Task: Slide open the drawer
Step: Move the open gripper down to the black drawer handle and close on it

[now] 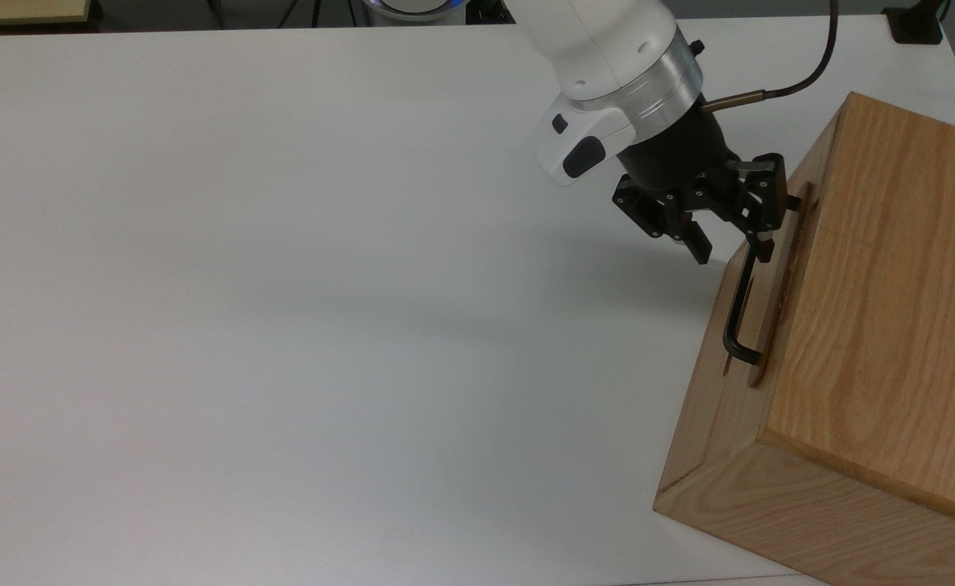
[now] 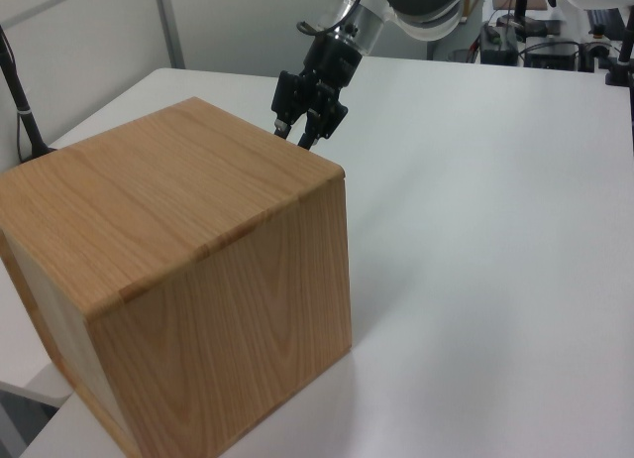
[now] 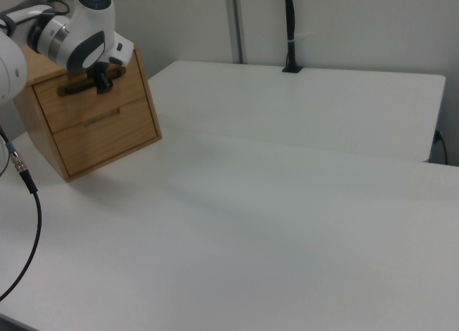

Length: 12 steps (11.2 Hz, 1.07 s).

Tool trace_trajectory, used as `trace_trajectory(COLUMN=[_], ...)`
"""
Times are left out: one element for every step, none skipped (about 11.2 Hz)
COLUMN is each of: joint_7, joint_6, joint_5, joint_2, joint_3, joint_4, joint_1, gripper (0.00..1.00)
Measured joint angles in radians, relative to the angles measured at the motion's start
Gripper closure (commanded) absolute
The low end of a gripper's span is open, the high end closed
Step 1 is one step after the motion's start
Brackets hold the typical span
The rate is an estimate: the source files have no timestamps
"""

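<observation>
White table [image 1: 282, 285], drawer [image 3: 86, 100] facing tabletop

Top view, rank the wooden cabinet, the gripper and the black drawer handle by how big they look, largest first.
1. Wooden cabinet, by far the largest.
2. Gripper, open at the handle's upper end.
3. Black drawer handle, a thin bar.

The gripper sits nearer the camera, so its lead over the handle is unsure.
</observation>
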Motion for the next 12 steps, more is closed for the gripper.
trace_trajectory(joint_7=[0.000,0.000,0.000,0.000,0.000,0.000,0.000,0.000,-0.001,-0.004,-0.015,-0.024], joint_6=[0.000,0.004,0.016,0.027,0.029,0.029,0.030,0.030,0.030,0.030,0.030,0.030], joint_5=[0.000,0.000,0.000,0.000,0.000,0.000,0.000,0.000,0.000,0.000,0.000,0.000], joint_2=[0.000,0.000,0.001,0.001,0.001,0.001,0.002,0.003,0.004,0.005,0.006,0.014], joint_3=[0.005,0.007,0.008,0.010,0.010,0.010,0.012,0.013,0.013,0.013,0.013,0.014], joint_4=[0.000,0.000,0.000,0.000,0.000,0.000,0.001,0.001,0.002,0.002,0.002,0.001], joint_1=[0.000,0.001,0.001,0.001,0.001,0.001,0.001,0.003,0.003,0.003,0.003,0.007], gripper=[0.69,0.75,0.82,0.87,0.88,0.88,0.88,0.87,0.80,0.79,0.79,0.79])
